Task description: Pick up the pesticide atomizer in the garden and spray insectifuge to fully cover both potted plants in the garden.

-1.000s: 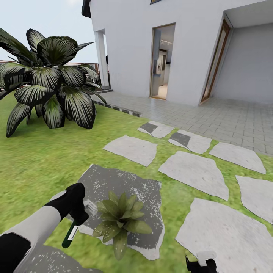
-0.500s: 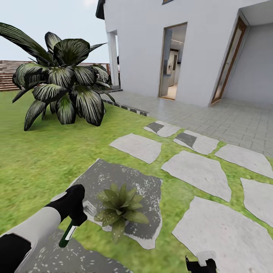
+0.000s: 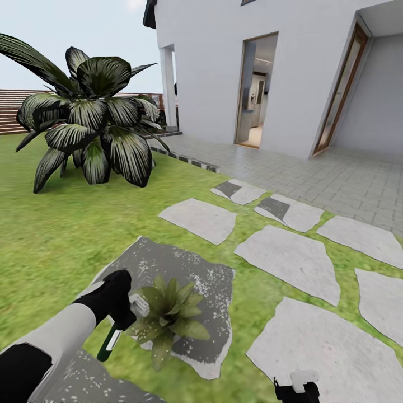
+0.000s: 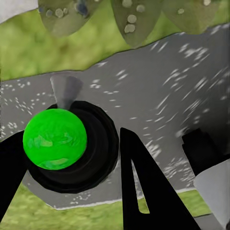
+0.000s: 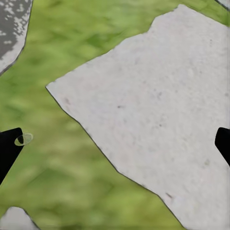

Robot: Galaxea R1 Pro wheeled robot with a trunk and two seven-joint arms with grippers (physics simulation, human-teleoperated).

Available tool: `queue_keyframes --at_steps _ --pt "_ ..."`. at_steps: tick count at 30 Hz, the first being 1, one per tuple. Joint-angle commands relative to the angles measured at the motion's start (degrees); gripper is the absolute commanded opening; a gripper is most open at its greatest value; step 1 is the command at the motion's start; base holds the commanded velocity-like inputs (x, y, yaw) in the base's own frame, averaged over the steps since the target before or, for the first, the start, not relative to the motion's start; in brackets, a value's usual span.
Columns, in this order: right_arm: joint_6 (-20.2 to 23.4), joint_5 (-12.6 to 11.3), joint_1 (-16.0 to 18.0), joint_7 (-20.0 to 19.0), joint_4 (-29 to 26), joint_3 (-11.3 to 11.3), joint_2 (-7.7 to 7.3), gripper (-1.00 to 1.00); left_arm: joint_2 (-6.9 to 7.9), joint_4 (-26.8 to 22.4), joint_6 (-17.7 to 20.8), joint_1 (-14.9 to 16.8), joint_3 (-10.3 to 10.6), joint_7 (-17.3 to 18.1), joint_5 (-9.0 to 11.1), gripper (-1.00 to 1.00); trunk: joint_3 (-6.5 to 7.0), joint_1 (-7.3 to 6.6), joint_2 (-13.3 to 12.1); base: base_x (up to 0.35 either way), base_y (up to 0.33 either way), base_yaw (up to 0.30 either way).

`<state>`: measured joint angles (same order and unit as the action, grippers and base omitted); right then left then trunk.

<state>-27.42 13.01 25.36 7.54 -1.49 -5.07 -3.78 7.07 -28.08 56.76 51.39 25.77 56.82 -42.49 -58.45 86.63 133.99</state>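
The left pincer, matte black at the end of a smooth white arm, is clamped around the pesticide atomizer, a slim dark green bottle with a white label strip; the bottle sits beside the potted plant, a low rosette of pointed, white-speckled green leaves on a rough dark stepping stone. The right pincer hangs spread wide and empty over a pale, angular slab set in the lawn.
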Motion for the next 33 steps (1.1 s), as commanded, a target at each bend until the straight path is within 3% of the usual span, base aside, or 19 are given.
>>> queue_keyframes --at_steps 1,5,7,13,17,20,27,33 --pt "-0.18 0.61 0.04 0.16 0.04 -0.46 0.01 1.0 0.0 -0.13 0.24 0.31 0.29 0.65 -0.48 -1.0 -0.05 -0.01 0.02 -0.006 -0.006 0.0" --pt "-0.18 0.61 0.04 0.18 0.08 -0.46 0.01 1.0 -0.94 -0.14 0.25 0.81 0.56 3.06 -0.65 -1.0 -0.05 -0.01 0.02 -0.002 -0.001 0.0" --pt "-0.18 0.61 0.04 0.16 0.07 -0.46 0.01 1.0 -1.47 -0.14 0.26 2.77 0.85 6.72 -1.06 -1.0 -0.05 -0.01 0.02 0.0 0.0 0.0" --pt "-0.18 0.61 0.04 0.11 0.08 -0.46 0.01 1.0 -1.39 0.56 0.45 4.71 1.63 7.25 -0.96 -1.0 -0.05 -0.01 0.02 0.0 0.0 0.009" --pt "-0.18 0.61 0.04 0.11 0.08 -0.46 0.01 1.0 -1.51 0.81 0.6 4.52 6.01 7.32 -0.88 -1.0 -0.05 -0.01 0.02 0.0 0.0 0.217" --pt "-0.18 0.61 0.04 0.11 0.06 -0.46 0.01 1.0 -1.53 0.9 0.63 4.25 7.51 7.34 -0.84 -1.0 -0.05 -0.01 0.02 0.007 -0.02 0.118" --pt "-0.18 0.61 0.04 0.11 0.08 -0.46 0.01 1.0 -1.49 1.0 0.63 3.9 7.66 7.32 -0.9 -1.0 -0.05 -0.01 0.02 0.087 -0.228 0.02" --pt "-0.18 0.61 0.04 0.11 0.08 -0.46 0.01 1.0 -1.0 0.99 0.63 4.06 7.52 7.18 -0.93 -1.0 -0.05 -0.01 0.02 0.008 -0.27 0.247"
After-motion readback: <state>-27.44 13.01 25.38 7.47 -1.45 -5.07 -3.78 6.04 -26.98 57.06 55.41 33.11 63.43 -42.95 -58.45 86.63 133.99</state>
